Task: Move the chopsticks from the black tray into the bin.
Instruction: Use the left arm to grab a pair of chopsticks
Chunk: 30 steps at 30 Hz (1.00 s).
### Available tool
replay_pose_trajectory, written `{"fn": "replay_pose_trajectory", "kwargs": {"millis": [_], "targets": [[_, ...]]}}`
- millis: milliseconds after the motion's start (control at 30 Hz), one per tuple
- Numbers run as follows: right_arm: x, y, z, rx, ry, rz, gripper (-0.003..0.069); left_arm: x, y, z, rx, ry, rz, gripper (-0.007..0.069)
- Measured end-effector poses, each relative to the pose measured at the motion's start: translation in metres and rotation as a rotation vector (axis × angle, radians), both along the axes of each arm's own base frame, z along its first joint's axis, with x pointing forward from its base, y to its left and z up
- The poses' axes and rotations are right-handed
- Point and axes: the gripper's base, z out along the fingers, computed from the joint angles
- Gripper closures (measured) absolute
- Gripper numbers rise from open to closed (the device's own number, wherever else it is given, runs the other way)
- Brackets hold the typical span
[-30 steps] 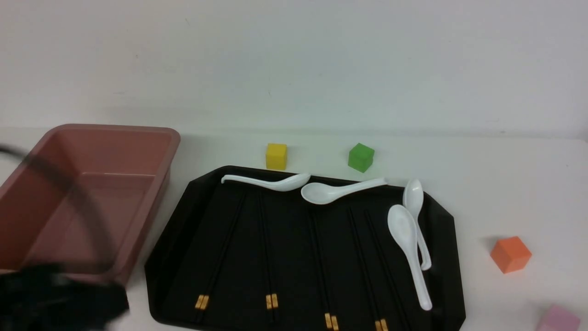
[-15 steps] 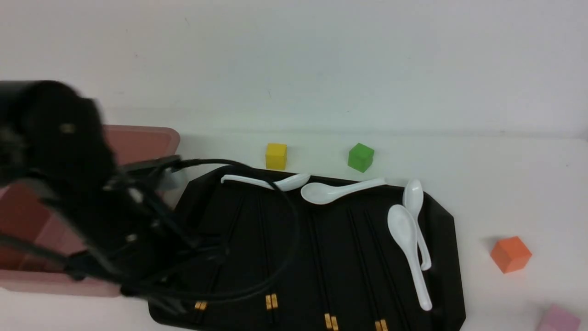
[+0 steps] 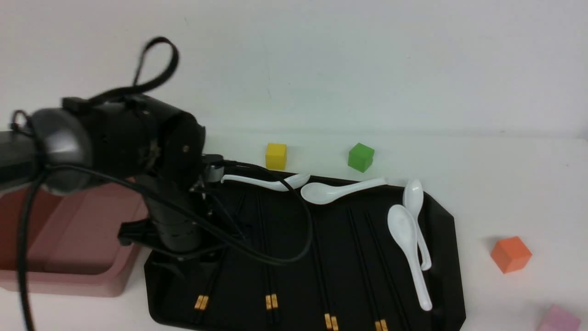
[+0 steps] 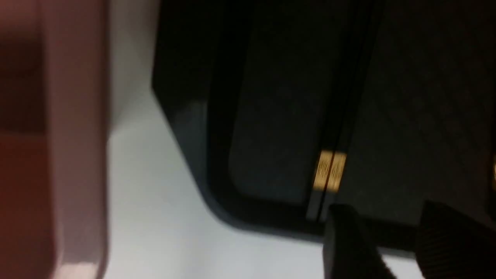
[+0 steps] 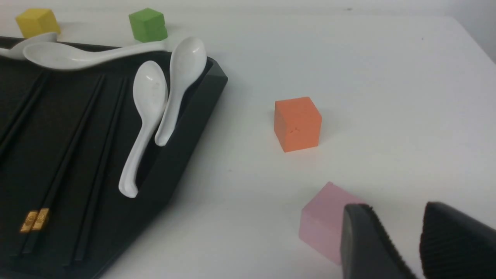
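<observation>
Four pairs of black chopsticks [image 3: 271, 301] with gold bands lie lengthwise in the black tray [image 3: 296, 289]. The dusty-pink bin [image 3: 69, 280] stands left of the tray and looks empty. My left arm [image 3: 170, 216] hangs over the tray's left part and hides its gripper in the front view. In the left wrist view my left gripper [image 4: 387, 224] is open and empty, by the near rim of the tray [image 4: 271, 135], next to the leftmost chopsticks pair [image 4: 328, 174]. My right gripper [image 5: 395, 232] is open and empty, low over the table right of the tray [image 5: 186, 128].
Several white spoons [image 3: 406, 230] lie along the tray's far and right sides. A yellow cube [image 3: 276, 156] and a green cube [image 3: 360, 157] sit behind the tray. An orange cube [image 5: 297, 123] and a pink cube [image 5: 323, 223] sit right of it, the pink one beside my right gripper.
My left arm has swung down from the near left corner, across the bin, to above the tray's left part. The chopsticks, spoons and cubes have not moved.
</observation>
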Motion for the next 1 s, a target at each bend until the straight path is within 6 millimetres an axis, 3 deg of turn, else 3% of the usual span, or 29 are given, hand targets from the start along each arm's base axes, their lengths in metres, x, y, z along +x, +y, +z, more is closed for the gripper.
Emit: {"fn": "replay_pose_trajectory", "kwargs": {"millis": [433, 600, 767, 900, 1000], "targets": [[0.0, 0.0, 0.0, 0.0, 0.0, 0.0, 0.0419, 0.022, -0.011, -0.061, 0.033, 0.032, -0.042, 0.0304], [0.0, 0.0, 0.0, 0.0, 0.0, 0.0, 0.0419, 0.025, -0.012, -0.061, 0.023, 0.014, -0.044, 0.0323], [0.0, 0.0, 0.0, 0.0, 0.0, 0.0, 0.0419, 0.026, -0.013, -0.061, 0.016, 0.007, -0.043, 0.0507], [0.0, 0.0, 0.0, 0.001, 0.0, 0.0, 0.0419, 0.025, -0.013, -0.057, 0.01, 0.007, -0.029, 0.0506], [0.0, 0.0, 0.0, 0.001, 0.0, 0.0, 0.0419, 0.021, -0.012, -0.037, -0.013, -0.007, -0.016, 0.0506]]}}
